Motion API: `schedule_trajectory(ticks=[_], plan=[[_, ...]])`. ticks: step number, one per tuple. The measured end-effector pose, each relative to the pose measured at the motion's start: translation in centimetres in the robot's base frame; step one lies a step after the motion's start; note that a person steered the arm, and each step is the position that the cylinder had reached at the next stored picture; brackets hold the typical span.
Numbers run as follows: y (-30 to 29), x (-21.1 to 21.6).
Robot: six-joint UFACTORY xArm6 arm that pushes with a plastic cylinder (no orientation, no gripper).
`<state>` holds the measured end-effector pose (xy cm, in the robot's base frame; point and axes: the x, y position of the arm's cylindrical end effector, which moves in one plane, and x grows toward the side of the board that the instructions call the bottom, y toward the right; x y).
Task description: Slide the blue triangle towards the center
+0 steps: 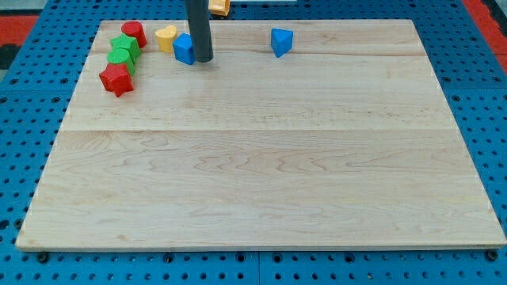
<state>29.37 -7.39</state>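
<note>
The blue triangle point(280, 41) lies near the view's top, a little right of the middle of the wooden board point(261, 182). My tip point(203, 58) comes down from the view's top and stands well to the left of the triangle. It is right beside a second blue block point(184, 48), at that block's right edge. I cannot tell if they touch.
A yellow block point(165, 36) lies left of the blue block. At the top left are a red block point(133, 33), two green blocks point(124, 43) point(121, 57) and a red star point(116, 78). An orange block point(219, 7) lies past the board's top edge.
</note>
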Motion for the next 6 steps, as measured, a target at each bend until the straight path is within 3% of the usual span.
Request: schedule_trajectory(ticks=[1, 2, 3, 4, 5, 6], plan=[[7.5, 3.4], [19.8, 1.3], [24.6, -5.7], [20.0, -7.1], [11.6, -5.6], [7.0, -3.1]])
